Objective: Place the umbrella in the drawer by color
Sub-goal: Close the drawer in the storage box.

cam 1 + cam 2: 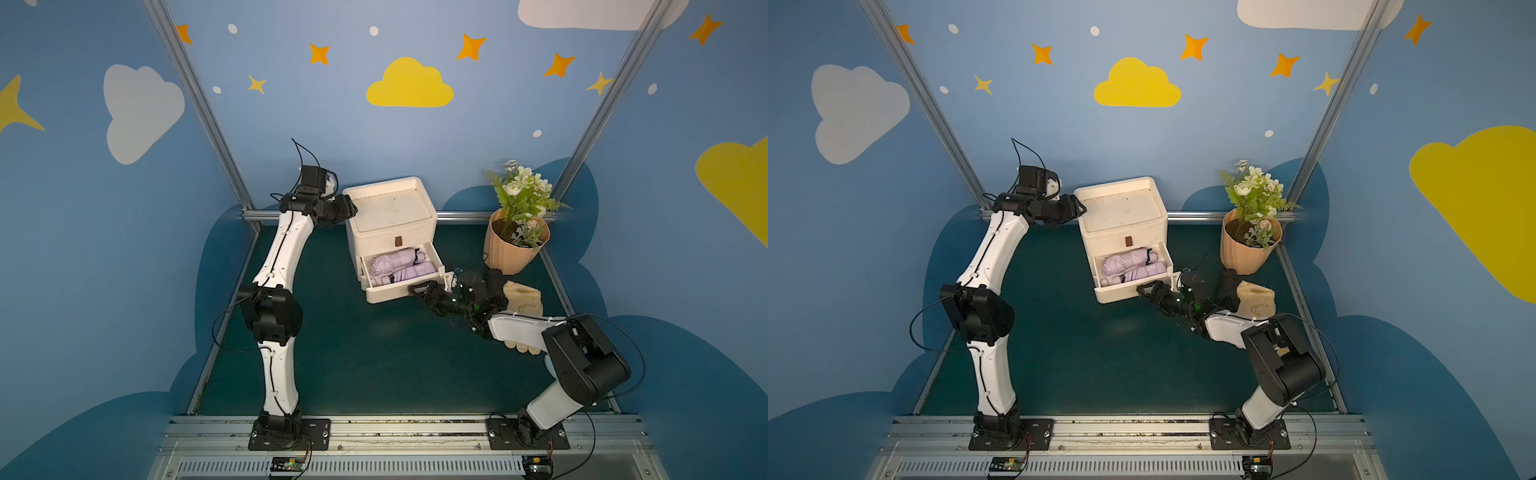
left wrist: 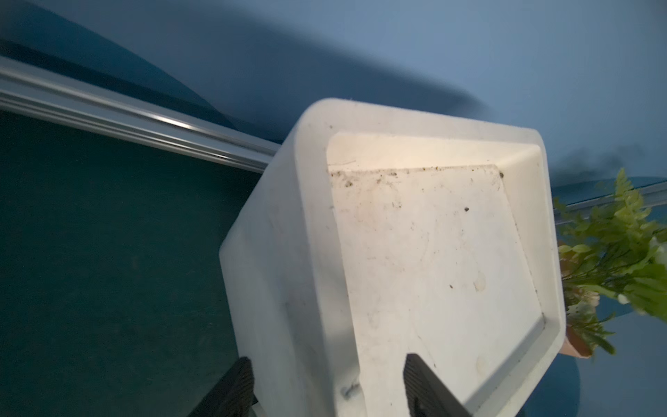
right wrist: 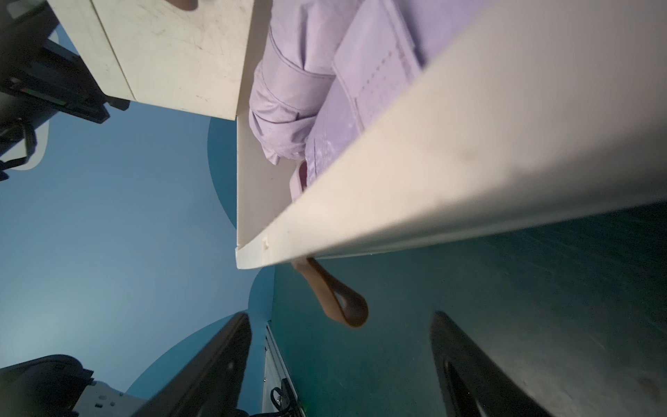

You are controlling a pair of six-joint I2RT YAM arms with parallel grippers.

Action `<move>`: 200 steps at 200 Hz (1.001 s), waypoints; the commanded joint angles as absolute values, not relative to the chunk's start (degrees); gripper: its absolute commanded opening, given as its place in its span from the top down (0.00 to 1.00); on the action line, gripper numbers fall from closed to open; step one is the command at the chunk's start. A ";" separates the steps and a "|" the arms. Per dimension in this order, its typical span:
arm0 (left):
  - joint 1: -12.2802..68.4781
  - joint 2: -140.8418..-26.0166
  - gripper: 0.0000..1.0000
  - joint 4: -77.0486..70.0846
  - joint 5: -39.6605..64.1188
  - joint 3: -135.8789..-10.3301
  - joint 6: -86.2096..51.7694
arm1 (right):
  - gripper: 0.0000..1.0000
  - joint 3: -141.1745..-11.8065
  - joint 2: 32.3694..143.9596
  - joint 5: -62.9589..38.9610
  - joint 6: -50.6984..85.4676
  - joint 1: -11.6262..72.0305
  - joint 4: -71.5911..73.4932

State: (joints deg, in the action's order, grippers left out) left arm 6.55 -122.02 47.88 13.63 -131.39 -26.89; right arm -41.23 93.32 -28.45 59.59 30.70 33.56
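Your lilac umbrella (image 1: 395, 264) lies in the open lower drawer (image 1: 386, 294), frame centre. The right gripper (image 3: 340, 319) stands spread before its strap (image 3: 325, 285); the left gripper (image 2: 328, 361) straddles the cabinet (image 1: 390, 208) rim, but it isn't pinching yet.

Robot lab booth, painted sky walls (image 1: 374, 137)
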 commanded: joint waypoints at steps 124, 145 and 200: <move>7.50 -123.84 0.73 48.34 16.50 -134.54 -28.39 | 0.55 -47.93 97.02 -28.75 59.14 31.29 35.42; 7.56 -123.94 0.75 48.30 16.40 -134.36 -28.41 | 0.63 -49.16 97.80 -28.94 58.63 31.29 35.24; 7.60 -123.76 0.78 48.34 16.17 -134.03 -27.96 | 0.74 -53.37 98.68 -27.86 55.26 31.30 32.11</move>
